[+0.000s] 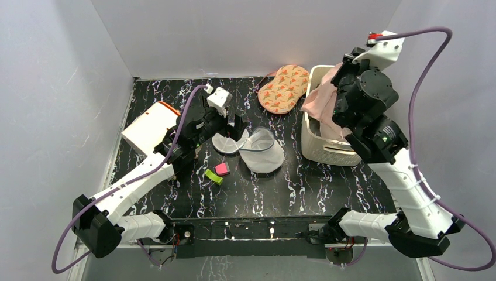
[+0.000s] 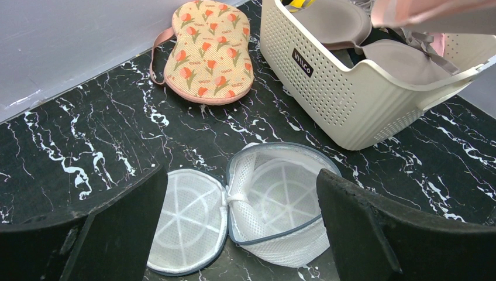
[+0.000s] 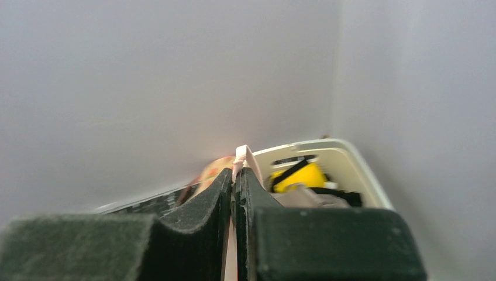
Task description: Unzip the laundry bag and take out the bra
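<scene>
The laundry bag [image 1: 261, 151] lies unzipped in the middle of the table, its round mesh lid [image 1: 227, 143] flipped out to the left. In the left wrist view the bag [image 2: 281, 202] looks empty inside. My left gripper [image 2: 241, 175] is open and empty above the bag, one finger on each side. My right gripper [image 3: 234, 171] is shut on a pink strap [image 3: 240, 153] of the bra [image 1: 319, 96]. It holds the bra in the air over the white basket [image 1: 319, 149]. The bra's pink fabric also shows in the left wrist view [image 2: 421, 9].
The white slotted basket [image 2: 351, 99] at the right holds grey fabric and a yellow item. A floral padded piece [image 1: 284, 88] lies at the back. A white box [image 1: 149, 126] sits at the left. A green piece [image 1: 214, 176] and a pink piece [image 1: 221, 169] lie in front of the bag.
</scene>
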You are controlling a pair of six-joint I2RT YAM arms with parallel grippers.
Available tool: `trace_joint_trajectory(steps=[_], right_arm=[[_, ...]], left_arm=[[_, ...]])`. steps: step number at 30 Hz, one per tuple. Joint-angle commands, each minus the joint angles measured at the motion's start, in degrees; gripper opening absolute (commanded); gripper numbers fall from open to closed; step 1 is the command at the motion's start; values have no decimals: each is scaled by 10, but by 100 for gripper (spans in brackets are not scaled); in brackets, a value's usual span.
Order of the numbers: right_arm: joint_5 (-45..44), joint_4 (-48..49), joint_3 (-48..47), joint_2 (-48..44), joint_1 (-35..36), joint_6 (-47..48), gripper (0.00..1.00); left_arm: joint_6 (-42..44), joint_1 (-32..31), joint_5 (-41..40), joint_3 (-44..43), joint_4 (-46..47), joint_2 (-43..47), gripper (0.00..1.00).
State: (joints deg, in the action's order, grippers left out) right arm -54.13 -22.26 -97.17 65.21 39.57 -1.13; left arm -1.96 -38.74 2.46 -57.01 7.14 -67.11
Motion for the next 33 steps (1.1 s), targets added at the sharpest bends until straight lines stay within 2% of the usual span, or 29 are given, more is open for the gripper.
trace_joint_trajectory(steps=[1,5,10,14,19,28,33], right_arm=[[-126,152,29,29,-8,180,6],[-88,168,33,60,-63,178,6],[37,73,-31,110,-177,85,7],[53,51,-45,136,-223,63,7],[123,11,-48,158,-292,-9,7],[234,-34,-61,196,-356,-84,8],[255,-28,-16,187,-365,-102,11]], left_arm=[[3,2,13,-20,6,2,98],[3,2,11,-21,6,1,98],[4,2,11,-20,7,-1,98],[2,2,13,-22,5,-1,98],[3,3,14,-21,6,3,98],[5,2,11,-23,3,5,98],[6,2,11,-26,1,7,98]])
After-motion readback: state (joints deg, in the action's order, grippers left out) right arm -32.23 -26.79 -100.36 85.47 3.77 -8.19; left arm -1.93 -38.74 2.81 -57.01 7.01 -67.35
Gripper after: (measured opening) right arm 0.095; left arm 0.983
